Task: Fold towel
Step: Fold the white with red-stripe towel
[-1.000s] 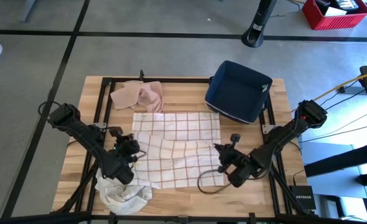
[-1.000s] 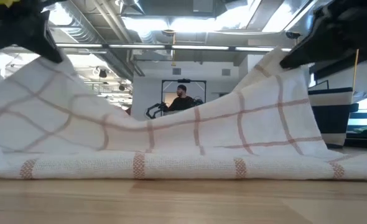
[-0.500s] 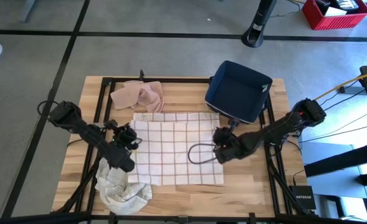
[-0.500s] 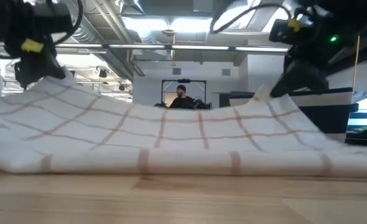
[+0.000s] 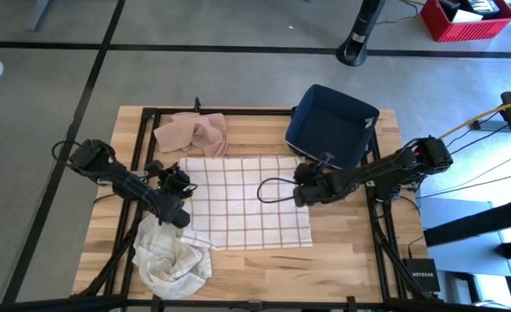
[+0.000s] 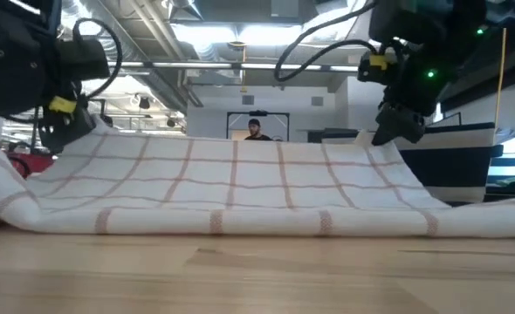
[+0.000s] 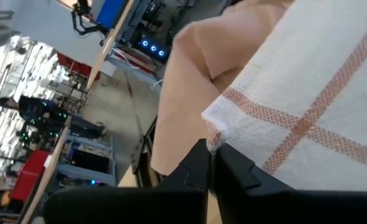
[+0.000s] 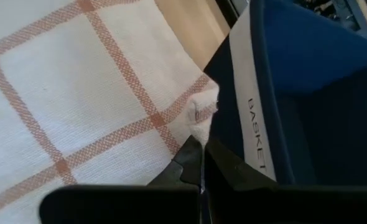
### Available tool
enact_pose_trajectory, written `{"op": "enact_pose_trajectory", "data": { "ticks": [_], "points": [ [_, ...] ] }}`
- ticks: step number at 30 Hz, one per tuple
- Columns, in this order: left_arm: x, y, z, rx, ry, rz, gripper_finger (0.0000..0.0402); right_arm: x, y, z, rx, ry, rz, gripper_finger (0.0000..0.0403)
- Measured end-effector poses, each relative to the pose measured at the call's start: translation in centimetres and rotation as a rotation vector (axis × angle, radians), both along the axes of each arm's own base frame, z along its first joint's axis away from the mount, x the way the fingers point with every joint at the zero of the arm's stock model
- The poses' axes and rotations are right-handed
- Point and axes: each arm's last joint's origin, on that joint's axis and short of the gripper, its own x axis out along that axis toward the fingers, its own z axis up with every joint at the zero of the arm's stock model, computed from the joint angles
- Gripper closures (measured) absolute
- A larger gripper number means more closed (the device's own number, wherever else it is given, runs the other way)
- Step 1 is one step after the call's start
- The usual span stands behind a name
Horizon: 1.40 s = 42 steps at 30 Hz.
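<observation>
On the wooden table (image 5: 342,251), a white towel with a red-brown grid (image 5: 247,201) lies folded near the centre, its folded edge toward the front of the table and its free edges toward the back. Both arms hold it at the two back corners. At the towel's left side, the left gripper (image 5: 176,185) has its fingers closed on a corner — the left wrist view shows the hemmed corner (image 7: 218,127) pinched between the dark fingertips. At the towel's right side, the right gripper (image 5: 302,186) is clamped on the other corner, with the cloth tip (image 8: 202,115) gripped just beside the wall of a dark blue basket (image 5: 332,127). From the low view, both held corners are raised slightly above the tabletop. A peach cloth (image 5: 193,133) lies behind the towel, near the back left edge. A crumpled checked cloth (image 5: 171,260) sits at the front left — touching the towel's front left corner.
</observation>
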Motion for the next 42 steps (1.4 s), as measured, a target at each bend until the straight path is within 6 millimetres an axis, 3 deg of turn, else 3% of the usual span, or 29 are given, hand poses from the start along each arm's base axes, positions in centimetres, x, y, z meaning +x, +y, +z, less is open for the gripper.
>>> {"op": "enact_pose_trajectory", "data": {
  "ticks": [12,26,30,36,42],
  "points": [
    [0.0,0.8,-2.8,-0.064,0.082,-0.051,0.0396,-0.3,-1.9,-1.5,0.027,-0.003,-0.039,0.0395],
    [-0.1,1.7,-3.6,-0.094,0.093,-0.012,0.0377,0.7,-3.7,-3.7,0.063,0.002,-0.086,0.0388],
    [0.0,1.9,-3.7,-0.112,0.091,0.004,0.0341,1.1,-4.2,-4.1,0.064,-0.015,-0.105,0.0364],
    [0.3,1.8,-3.6,-0.182,0.134,0.032,0.0260,1.2,-4.4,-3.8,0.095,-0.013,-0.106,0.0292],
    [1.5,0.7,-0.2,-0.269,0.063,0.030,0.0223,1.7,-4.0,-1.5,0.219,0.141,-0.081,0.0231]
  ]
}}
